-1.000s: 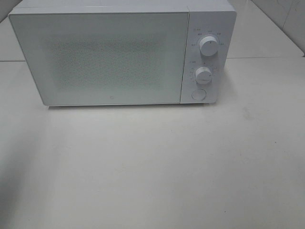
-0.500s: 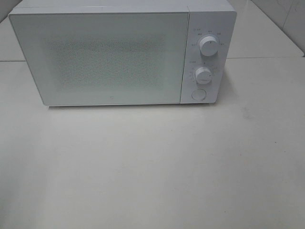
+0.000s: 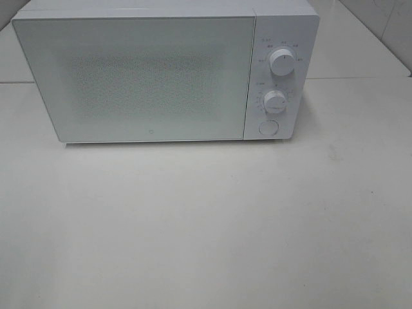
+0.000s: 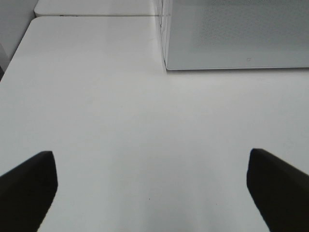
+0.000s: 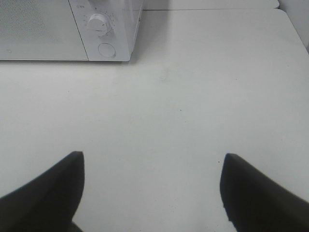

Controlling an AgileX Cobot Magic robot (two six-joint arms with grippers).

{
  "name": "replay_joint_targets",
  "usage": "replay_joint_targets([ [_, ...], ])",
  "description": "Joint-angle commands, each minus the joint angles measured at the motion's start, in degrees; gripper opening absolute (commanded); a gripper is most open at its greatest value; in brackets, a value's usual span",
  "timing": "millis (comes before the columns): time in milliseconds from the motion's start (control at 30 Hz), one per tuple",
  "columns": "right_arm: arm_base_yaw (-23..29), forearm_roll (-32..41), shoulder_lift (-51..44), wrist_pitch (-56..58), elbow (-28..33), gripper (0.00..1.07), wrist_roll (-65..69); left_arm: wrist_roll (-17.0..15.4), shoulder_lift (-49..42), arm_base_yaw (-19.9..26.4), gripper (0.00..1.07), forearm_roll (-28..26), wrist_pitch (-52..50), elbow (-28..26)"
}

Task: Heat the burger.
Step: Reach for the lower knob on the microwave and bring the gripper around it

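Note:
The burger is out of view in every frame. A white microwave (image 3: pixel 154 77) stands at the back of the table with its door shut; it also shows in the left wrist view (image 4: pixel 236 34) and the right wrist view (image 5: pixel 67 29). It has two round knobs (image 3: pixel 282 62) and a round button (image 3: pixel 268 127) on its right panel. My left gripper (image 4: pixel 149 188) is open and empty over bare table in front of the microwave's left corner. My right gripper (image 5: pixel 152 188) is open and empty over bare table right of the microwave. Neither gripper shows in the high view.
The white table (image 3: pixel 206 225) stretches in front of the microwave. A seam between table panels runs behind it (image 4: pixel 96 15). A tiled wall (image 3: pixel 386 26) rises at the back right.
A faint shadow on the table at the left has faded away. The microwave has not moved.

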Motion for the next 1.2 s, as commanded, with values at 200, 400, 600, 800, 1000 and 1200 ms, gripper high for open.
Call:
replay_joint_targets([
  [200,-0.3,-0.1,-1.5,-0.3,0.1,0.75,0.0,-0.4,-3.7,0.1,1.02,-1.1,-0.3,0.1],
  [400,-0.3,-0.1,-1.5,-0.3,0.1,0.75,0.0,-0.4,-3.8,2.5,1.02,-1.2,-0.3,0.1],
  [600,-0.3,-0.1,-1.5,-0.3,0.1,0.75,0.0,-0.4,-3.8,2.5,1.02,-1.2,-0.3,0.1],
  [800,-0.3,-0.1,-1.5,-0.3,0.1,0.75,0.0,-0.3,-3.7,2.5,1.02,-1.2,-0.3,0.1],
  [1000,-0.3,0.2,-1.5,-0.3,0.1,0.75,0.0,-0.3,-3.7,2.5,1.02,-1.2,-0.3,0.1],
  [1200,-0.3,0.1,-1.5,-0.3,0.1,0.75,0.3,-0.1,-3.7,2.5,1.02,-1.2,-0.3,0.1],
])
